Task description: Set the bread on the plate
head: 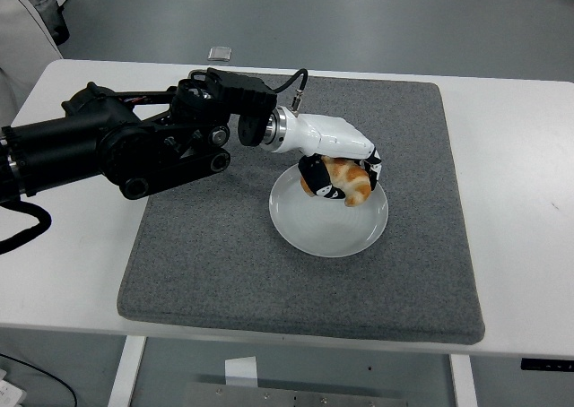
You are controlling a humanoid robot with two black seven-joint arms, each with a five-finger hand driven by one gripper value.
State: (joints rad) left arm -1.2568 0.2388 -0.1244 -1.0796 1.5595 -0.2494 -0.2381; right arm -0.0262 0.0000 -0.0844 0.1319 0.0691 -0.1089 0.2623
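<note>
A golden-brown piece of bread (350, 180) is held in my left hand (339, 176), whose white-backed palm and black fingers curl around it. The hand and bread are low over the far part of the white plate (328, 226), which lies on the grey mat (215, 255). Whether the bread touches the plate I cannot tell. My black left arm (134, 147) reaches in from the left edge across the mat. The right arm is out of view.
The grey mat covers most of the white table (511, 156). A small pale object (219, 53) lies on the floor beyond the table's far edge. A person's light sleeve (22, 30) shows at the top left corner.
</note>
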